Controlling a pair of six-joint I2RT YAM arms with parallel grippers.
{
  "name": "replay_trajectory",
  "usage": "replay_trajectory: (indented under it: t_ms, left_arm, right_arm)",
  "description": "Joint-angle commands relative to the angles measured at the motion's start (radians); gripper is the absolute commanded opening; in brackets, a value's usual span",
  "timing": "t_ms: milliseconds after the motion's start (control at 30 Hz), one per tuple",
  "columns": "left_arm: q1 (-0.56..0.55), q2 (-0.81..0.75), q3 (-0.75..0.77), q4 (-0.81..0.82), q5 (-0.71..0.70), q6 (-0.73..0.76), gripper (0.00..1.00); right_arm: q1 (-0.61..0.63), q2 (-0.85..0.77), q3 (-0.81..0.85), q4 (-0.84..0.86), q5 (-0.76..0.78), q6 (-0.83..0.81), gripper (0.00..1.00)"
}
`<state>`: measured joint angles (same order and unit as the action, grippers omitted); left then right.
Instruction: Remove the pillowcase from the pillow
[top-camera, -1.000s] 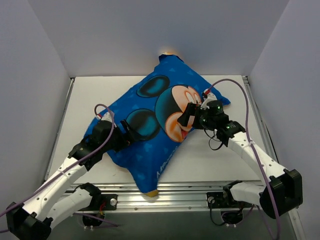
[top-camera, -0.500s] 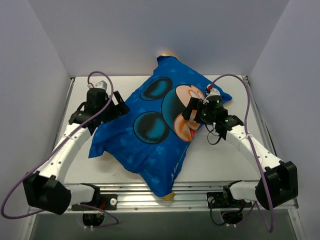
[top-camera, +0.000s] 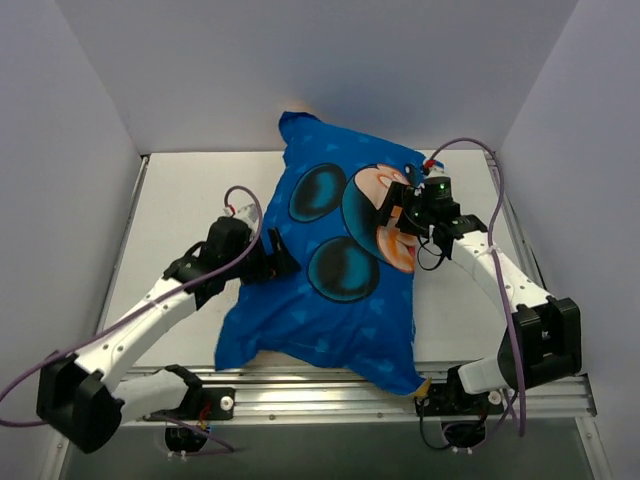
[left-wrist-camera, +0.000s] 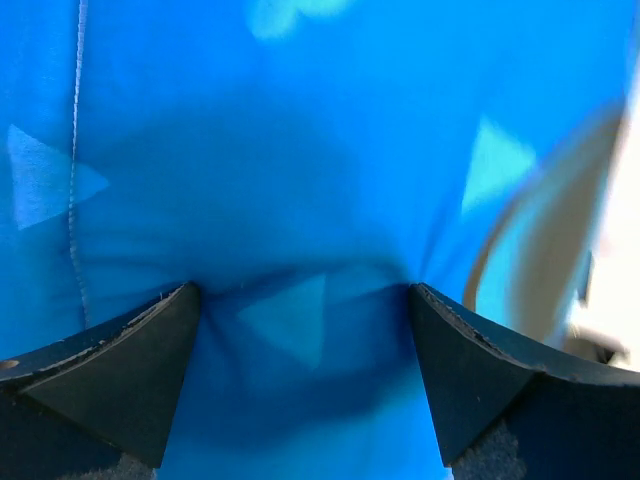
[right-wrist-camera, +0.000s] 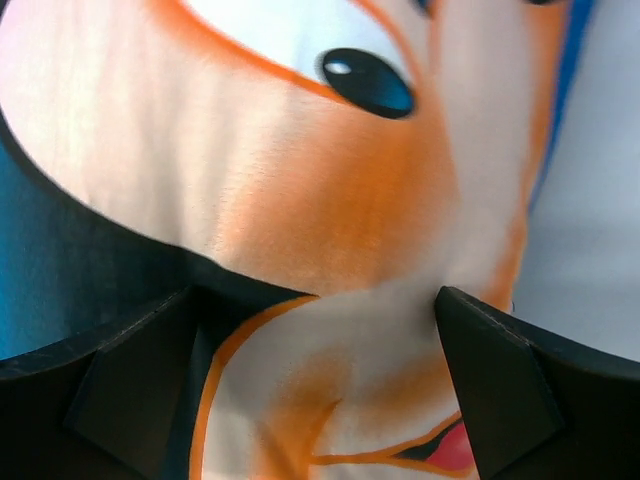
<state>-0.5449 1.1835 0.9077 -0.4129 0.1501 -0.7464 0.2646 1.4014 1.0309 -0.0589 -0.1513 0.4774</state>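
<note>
The pillowcase (top-camera: 335, 275) lies blue side up with the big Mickey face on top, stretching from the back wall to the near rail. It is plump, and the pillow inside is hidden. A sliver of its yellow side (top-camera: 425, 382) peeks out at the near right corner. My left gripper (top-camera: 282, 262) is open and pushed into the case's left edge. In the left wrist view, blue fabric (left-wrist-camera: 300, 150) bulges between its wide jaws (left-wrist-camera: 305, 300). My right gripper (top-camera: 393, 212) is open and pressed onto the printed face (right-wrist-camera: 300, 180), with fabric between its spread jaws (right-wrist-camera: 315, 300).
The white table (top-camera: 170, 200) is boxed in by grey walls at the back and both sides. An aluminium rail (top-camera: 320, 398) runs along the near edge by the arm bases. Purple cables loop over both arms.
The pillowcase has swung round, its near corner now at the right. My left arm went to the back left, then came back into the case's left edge. The right gripper shifted slightly back.
</note>
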Motion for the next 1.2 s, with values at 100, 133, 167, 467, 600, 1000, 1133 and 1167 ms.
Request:
replay_trajectory:
  t_ms: [100, 133, 167, 467, 600, 1000, 1133, 1167]
  left_arm:
    - [-0.029, -0.203, 0.081, -0.292, -0.183, -0.025, 0.94]
    - [-0.021, -0.196, 0.111, -0.297, -0.246, 0.004, 0.94]
    - [-0.017, -0.158, 0.140, -0.297, -0.262, 0.019, 0.94]
    - [-0.003, 0.237, 0.476, -0.170, -0.192, 0.120, 0.94]
    - [0.017, 0.350, 0.467, -0.136, -0.205, 0.105, 0.94]
    - [0.074, 0.461, 0.050, 0.092, -0.087, -0.007, 0.94]
    - [0.059, 0.504, 0.071, 0.149, -0.076, -0.011, 0.94]
    - [0.048, 0.511, 0.089, 0.158, -0.075, -0.010, 0.94]
  right_arm:
    - [-0.177, -0.027, 0.037, -0.076, -0.059, -0.036, 1.00]
    - [-0.214, -0.030, 0.031, -0.076, -0.085, -0.036, 1.00]
    - [-0.263, -0.035, 0.025, -0.073, -0.111, -0.028, 1.00]
    - [-0.355, 0.111, -0.026, 0.220, -0.392, 0.191, 1.00]
    - [-0.338, 0.206, -0.040, 0.298, -0.447, 0.242, 1.00]
    - [-0.157, 0.309, -0.042, 0.410, -0.596, 0.185, 0.14]
    - [-0.119, 0.217, 0.119, 0.246, -0.585, 0.109, 0.00]
    - [-0.110, 0.174, 0.158, 0.178, -0.559, 0.095, 0.00]
